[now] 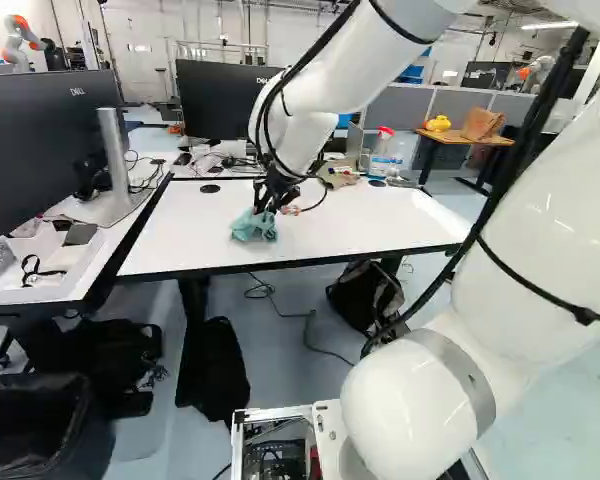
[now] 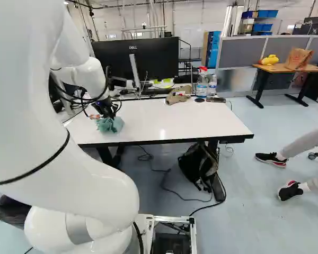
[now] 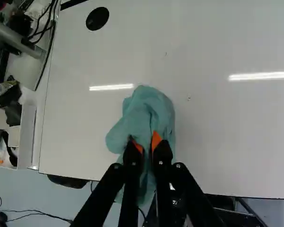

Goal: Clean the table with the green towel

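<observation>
Green towel (image 1: 253, 226) lies bunched on the white counter (image 1: 350, 222), near its front edge — jaws nearly closed, cloth pinched between orange pads (image 3: 156, 140) — spray bottle (image 2: 202, 85) by the far edge.

Tbl (image 3: 203, 142) wht w/ blk edge

The left and right base views look from behind the arm (image 1: 315, 80), on its two sides, forward and slightly down, well apart from the claw (image 1: 267, 203). The wrist view looks from near, along the claw and downward. All three share the counter (image 3: 217, 127) under the claw.
</observation>
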